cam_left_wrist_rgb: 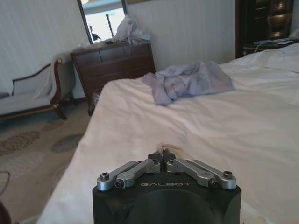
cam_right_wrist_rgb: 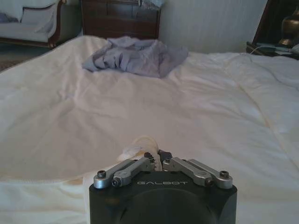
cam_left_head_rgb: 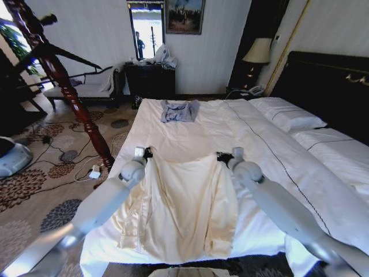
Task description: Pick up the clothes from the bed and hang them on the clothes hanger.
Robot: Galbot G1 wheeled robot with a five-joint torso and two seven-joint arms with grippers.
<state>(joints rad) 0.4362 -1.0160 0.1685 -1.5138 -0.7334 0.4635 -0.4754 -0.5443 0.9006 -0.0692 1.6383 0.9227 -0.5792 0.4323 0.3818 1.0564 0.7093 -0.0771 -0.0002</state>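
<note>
Large cream-ivory long-sleeved top of soft fabric held up by its two shoulder corners over the near end of the wide bed with plain white sheets, its body hanging down between the two pale grey arms and draping toward the foot edge; left gripper at the top's left shoulder corner, right gripper at the right one, the two roughly level and well apart.

Seen from the left wrist: left gripper with dark fingertips pressed together, a thin sliver of cream cloth pinched between them, white sheet stretching beyond; clenched on the top.

Seen from the right wrist: right gripper likewise closed, a bunched fold of cream fabric caught at its tips, more of the same cloth spread pale below over the bed; grasping the top.

Farther up the bed, near its far edge, a small crumpled grey-blue garment lying flat on the sheet, well apart from the held top; white pillows against a tall dark headboard on the right side.

Thick reddish-brown turned wooden post slanting across the floor side to the left, just beside the bed corner; patterned floral carpet beneath; dark wooden dresser against the far wall.
</note>
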